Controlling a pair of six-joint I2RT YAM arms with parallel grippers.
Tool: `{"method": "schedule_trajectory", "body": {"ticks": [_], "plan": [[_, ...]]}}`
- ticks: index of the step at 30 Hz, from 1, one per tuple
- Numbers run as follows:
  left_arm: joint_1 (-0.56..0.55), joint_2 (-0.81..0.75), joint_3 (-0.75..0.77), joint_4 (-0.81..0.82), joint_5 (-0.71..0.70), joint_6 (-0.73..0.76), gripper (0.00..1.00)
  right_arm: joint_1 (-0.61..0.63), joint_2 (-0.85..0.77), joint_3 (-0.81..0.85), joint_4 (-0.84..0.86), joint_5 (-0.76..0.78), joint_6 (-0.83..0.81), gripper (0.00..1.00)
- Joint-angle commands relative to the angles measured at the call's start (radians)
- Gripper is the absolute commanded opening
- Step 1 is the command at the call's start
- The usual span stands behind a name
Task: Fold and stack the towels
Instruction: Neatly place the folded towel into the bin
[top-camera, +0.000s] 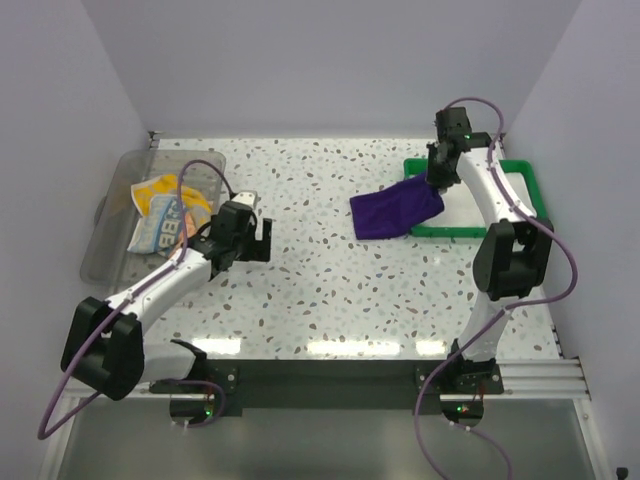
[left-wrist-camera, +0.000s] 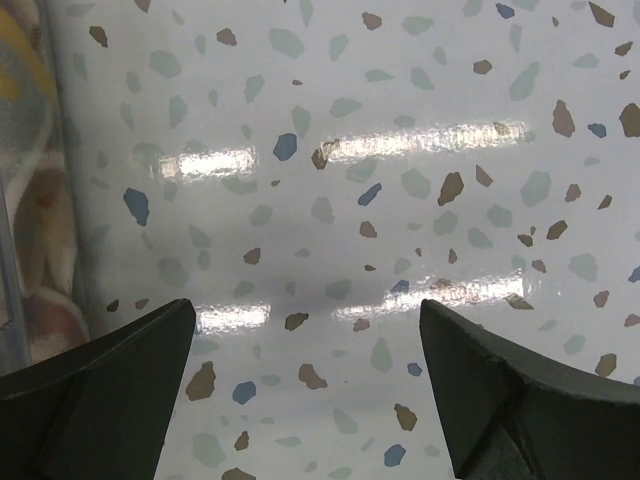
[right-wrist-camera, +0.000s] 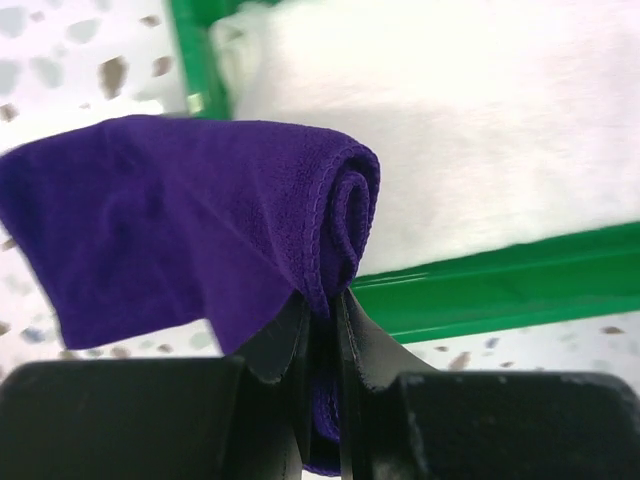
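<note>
The deep purple towel (top-camera: 395, 210) hangs folded from my right gripper (top-camera: 438, 178), which is shut on its bunched edge (right-wrist-camera: 322, 300). The cloth (right-wrist-camera: 180, 220) drapes over the left rim of the green tray (top-camera: 470, 232) and onto the table. A plain white towel (top-camera: 478, 200) lies flat in that tray, seen bright behind the purple one (right-wrist-camera: 450, 130). The pale lettered towel (top-camera: 165, 222) lies crumpled in a clear bin at the left. My left gripper (top-camera: 258, 236) hovers open over bare speckled table (left-wrist-camera: 307, 305), right of the bin, holding nothing.
The clear plastic bin (top-camera: 100, 215) stands along the left wall; its side shows at the left edge of the left wrist view (left-wrist-camera: 25, 200). The green tray rim (right-wrist-camera: 500, 280) runs just under my right fingers. White walls close in the table on three sides.
</note>
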Motion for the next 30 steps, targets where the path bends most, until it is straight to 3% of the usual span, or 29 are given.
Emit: {"method": "schedule_trajectory", "body": {"ticks": [1, 12, 30], "plan": [[0.019, -0.024, -0.020, 0.075, 0.003, 0.030, 1.00, -0.017, 0.019, 0.085, -0.060, 0.187, -0.101, 0.00], [0.022, -0.029, -0.024, 0.083, -0.012, 0.036, 1.00, -0.089, 0.066, 0.175, 0.017, 0.385, -0.325, 0.00], [0.023, 0.037, -0.031, 0.106, 0.038, 0.036, 1.00, -0.202, 0.131, 0.168, 0.121, 0.432, -0.425, 0.00]]}}
